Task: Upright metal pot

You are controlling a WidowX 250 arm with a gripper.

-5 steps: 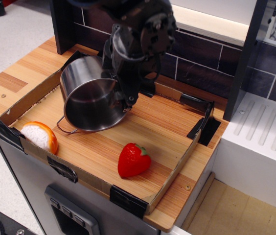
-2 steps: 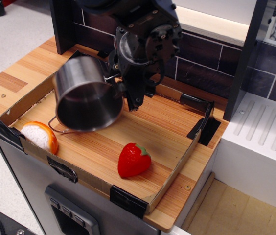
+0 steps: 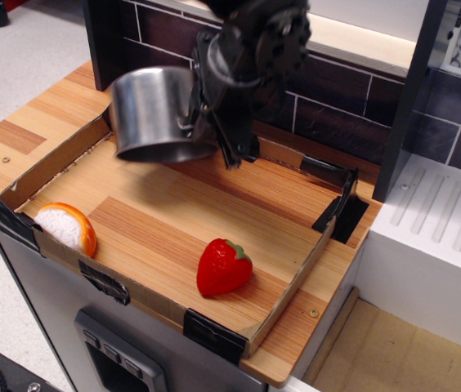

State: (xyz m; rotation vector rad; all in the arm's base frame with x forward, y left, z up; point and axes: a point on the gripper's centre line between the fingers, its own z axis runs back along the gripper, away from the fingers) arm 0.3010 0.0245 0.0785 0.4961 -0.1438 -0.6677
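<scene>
The shiny metal pot (image 3: 155, 110) hangs in the air above the back left part of the cardboard tray (image 3: 292, 290). Its side wall stands nearly vertical, tilted slightly. A dark elliptical end faces down toward the tray; I cannot tell whether that end is the open one. The black gripper (image 3: 212, 131) comes down from the top and is shut on the pot's right edge. No wire handle shows clearly.
A red toy strawberry (image 3: 222, 266) lies at the tray's front middle. An orange-and-white toy (image 3: 66, 228) sits in the front left corner. A dark tiled wall (image 3: 328, 106) runs behind, and a white drainboard (image 3: 443, 229) stands to the right.
The gripper has lifted the pot off the tray floor, moved it back, and turned it from lying tilted toward the camera to nearly vertical.
</scene>
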